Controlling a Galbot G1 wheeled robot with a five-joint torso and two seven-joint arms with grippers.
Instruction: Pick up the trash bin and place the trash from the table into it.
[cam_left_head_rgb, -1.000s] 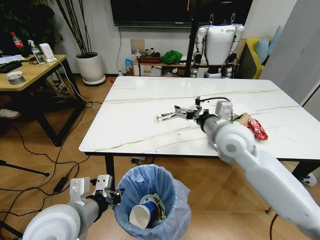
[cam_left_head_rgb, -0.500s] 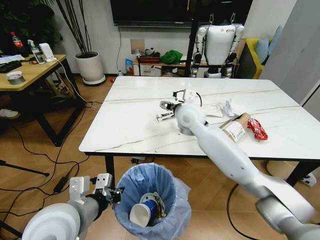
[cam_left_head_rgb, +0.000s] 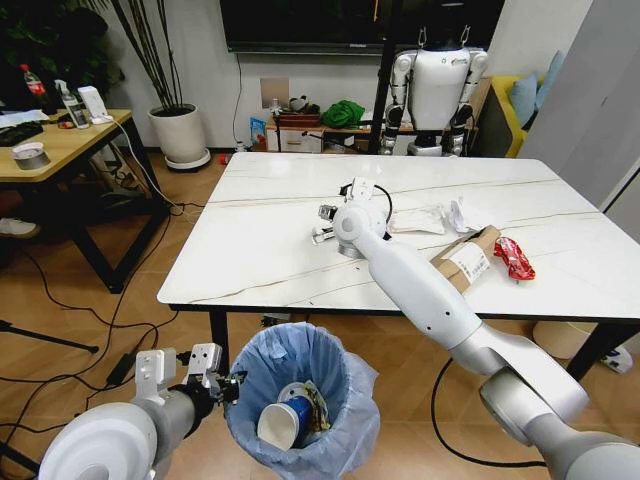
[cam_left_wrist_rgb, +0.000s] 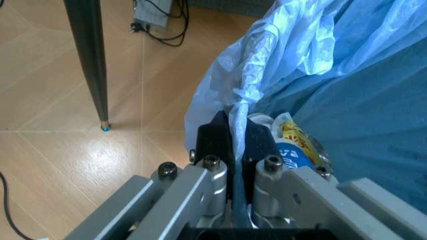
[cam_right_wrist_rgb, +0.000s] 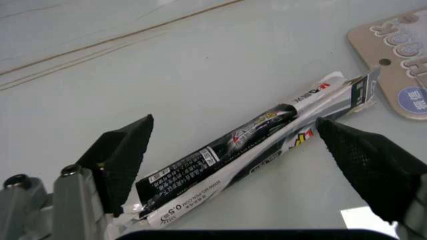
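Trash bin (cam_left_head_rgb: 303, 400): small, round, lined with a crinkled translucent blue bag, standing on the wooden floor just in front of the table's (cam_left_head_rgb: 260, 260) near edge, toward its near left corner. Inside lie a blue-banded white paper cup (cam_left_head_rgb: 282, 421) and a yellow-printed wrapper (cam_left_wrist_rgb: 298, 142). Left gripper (cam_left_head_rgb: 222, 385) sits at the bin's left rim, jaws clamped on a fold of the bag. Right gripper (cam_right_wrist_rgb: 240, 150) hovers low over the middle of the table, jaws spread wide on either side of a black-and-white pen packet (cam_right_wrist_rgb: 247, 142) lying flat. Toward the right edge rest a brown cardboard box (cam_left_head_rgb: 462, 260), a red wrapper (cam_left_head_rgb: 514, 257) and clear plastic wrappers (cam_left_head_rgb: 420, 218). The table's left end is bare, leaving open room.
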